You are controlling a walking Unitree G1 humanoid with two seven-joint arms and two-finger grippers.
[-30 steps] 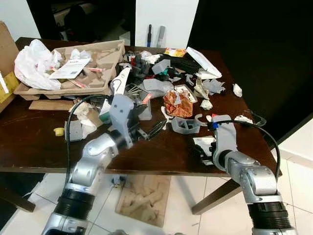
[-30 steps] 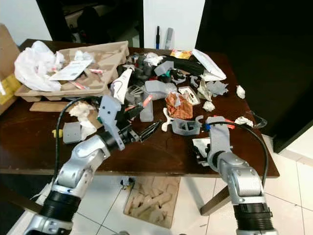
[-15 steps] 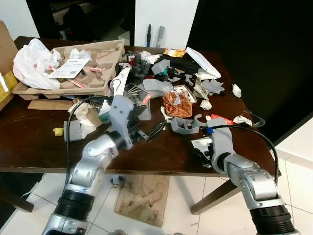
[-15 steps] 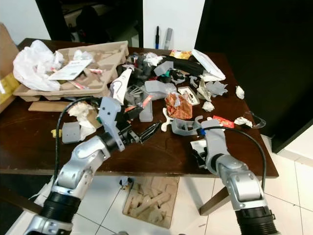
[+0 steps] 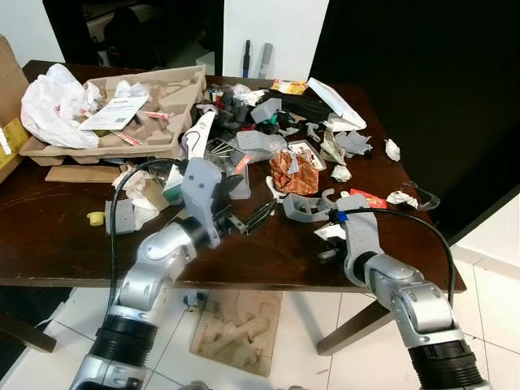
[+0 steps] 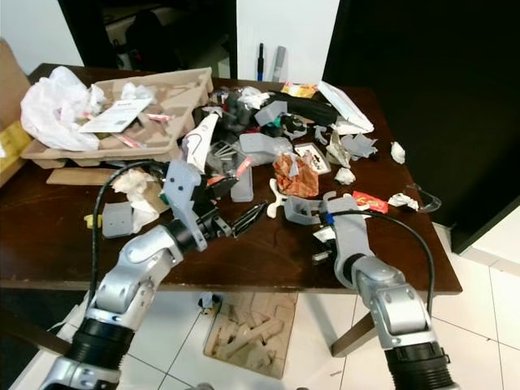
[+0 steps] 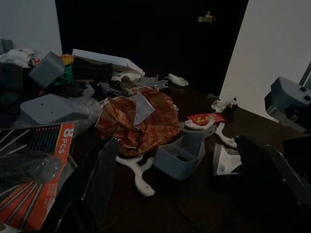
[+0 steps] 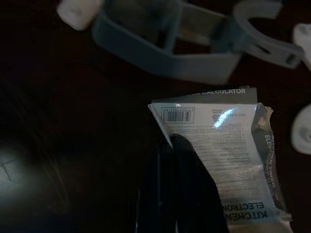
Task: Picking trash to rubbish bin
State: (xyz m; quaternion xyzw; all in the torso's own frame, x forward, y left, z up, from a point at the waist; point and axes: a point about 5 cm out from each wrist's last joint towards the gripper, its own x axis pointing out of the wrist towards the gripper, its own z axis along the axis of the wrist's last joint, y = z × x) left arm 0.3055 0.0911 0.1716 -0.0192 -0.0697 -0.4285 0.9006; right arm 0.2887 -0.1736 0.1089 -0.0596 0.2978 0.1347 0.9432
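A dark wooden table (image 5: 65,244) is strewn with trash. Near its front right edge lies a white printed packet (image 8: 228,145) with a barcode, and my right gripper (image 8: 172,143) is shut on its edge, low over the table (image 5: 327,252). Just beyond the packet sits a grey plastic box (image 5: 305,207) with a curved grey clip. A crumpled orange wrapper (image 5: 294,172) lies behind that. My left gripper (image 5: 262,213) hovers open above the table's middle, pointing at the grey box (image 7: 177,158), with nothing between its fingers (image 7: 97,179).
A cardboard tray (image 5: 175,89) and a white plastic bag (image 5: 53,101) fill the back left. A red wrapper (image 5: 367,198) and clear glasses (image 5: 422,199) lie near the right edge. Grey parts and paper scraps crowd the centre back. Cardboard (image 5: 240,329) lies on the tiled floor below.
My right arm has moved left and forward toward the grey box, and the white packet has shifted with it. The left arm has held still.
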